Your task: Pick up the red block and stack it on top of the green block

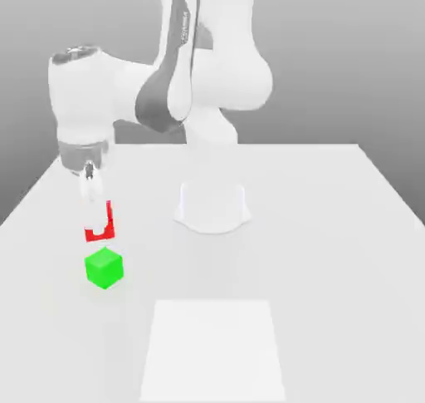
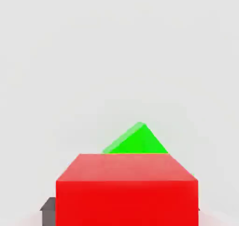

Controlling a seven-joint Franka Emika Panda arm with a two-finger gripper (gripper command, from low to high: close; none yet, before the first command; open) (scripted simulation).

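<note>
**Red block held just above the green one**

A plain white table (image 1: pixel 332 227) under a grey backdrop carries the scene. Near the table's edge on the exterior view's left, the gripper (image 1: pixel 90 185) is closed on the red block (image 1: pixel 101 225), which hangs in the air directly above the green block (image 1: pixel 104 267) resting on the table. The coming move looks like a short straight descent. The red block appears as a partial L-shape, and the hand view has it covering most of the green one.

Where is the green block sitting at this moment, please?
In the exterior view the green block rests on the white table at that view's left, just below the red block and the gripper.
</note>
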